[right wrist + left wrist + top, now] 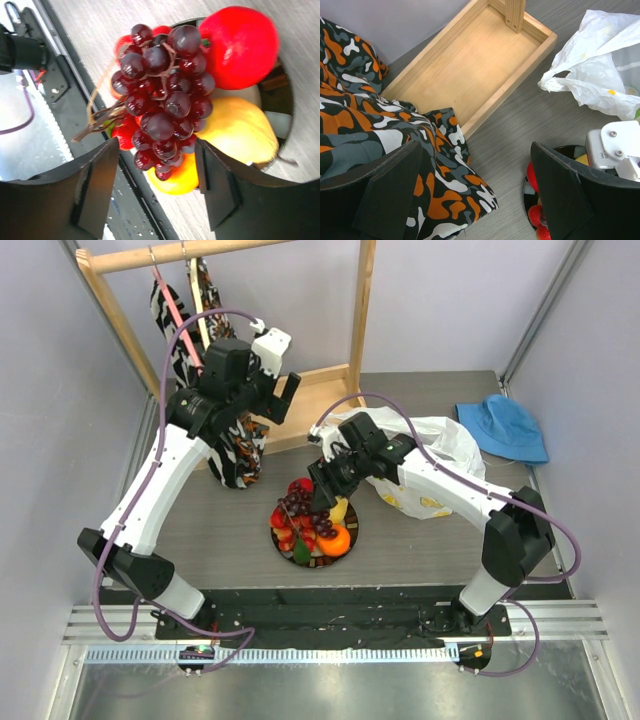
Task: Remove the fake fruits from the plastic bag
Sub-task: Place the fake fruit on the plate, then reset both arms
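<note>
The fake fruits lie piled on a round black plate at the table's middle: red apple, yellow lemon, orange, red berries, and the dark purple grape bunch on top. My right gripper hovers over the pile, open, its fingers either side of the grapes without touching them. The white plastic bag lies crumpled behind the right arm and also shows in the left wrist view. My left gripper is open and empty, raised by the hanging cloth.
A wooden rack with a tray base stands at the back. A camouflage cloth hangs from it onto the table. A blue hat lies at the back right. A black strip runs along the near edge.
</note>
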Controlling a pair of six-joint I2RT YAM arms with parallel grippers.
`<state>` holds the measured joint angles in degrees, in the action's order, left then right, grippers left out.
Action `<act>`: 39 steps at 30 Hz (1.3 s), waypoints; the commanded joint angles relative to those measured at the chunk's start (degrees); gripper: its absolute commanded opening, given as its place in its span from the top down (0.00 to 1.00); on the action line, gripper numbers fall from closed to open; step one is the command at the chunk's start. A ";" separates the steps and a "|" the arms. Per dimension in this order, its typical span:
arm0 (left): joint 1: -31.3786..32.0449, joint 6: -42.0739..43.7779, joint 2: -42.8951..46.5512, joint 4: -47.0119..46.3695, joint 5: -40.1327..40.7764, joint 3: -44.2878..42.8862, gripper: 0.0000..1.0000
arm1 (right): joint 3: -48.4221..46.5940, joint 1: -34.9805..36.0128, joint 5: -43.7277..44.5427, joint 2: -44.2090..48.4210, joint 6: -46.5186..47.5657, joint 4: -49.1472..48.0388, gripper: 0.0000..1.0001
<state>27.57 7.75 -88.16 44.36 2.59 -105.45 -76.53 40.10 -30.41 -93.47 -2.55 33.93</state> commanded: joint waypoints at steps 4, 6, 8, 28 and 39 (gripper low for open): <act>-0.42 -0.19 1.50 -1.21 -4.26 0.86 0.06 | -0.73 -3.44 7.46 9.53 1.15 -0.45 0.27; -0.50 0.77 1.33 -0.24 -5.83 1.30 0.06 | 0.33 -6.50 7.82 11.37 0.61 -0.27 0.27; -0.42 2.18 1.24 1.94 -9.87 0.95 0.03 | 2.35 -8.27 7.65 13.92 1.22 0.95 0.26; -1.37 17.92 27.77 21.47 -17.80 29.93 0.11 | 13.29 -25.31 35.71 15.35 10.83 -7.83 0.35; -24.57 0.62 36.92 15.07 -17.98 42.25 0.00 | 3.31 -27.44 10.98 20.25 7.56 4.82 0.07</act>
<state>10.00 17.30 -54.48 64.07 -15.92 -64.01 -72.51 12.19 -11.55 -78.50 7.51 32.62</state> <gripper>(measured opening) 0.969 0.906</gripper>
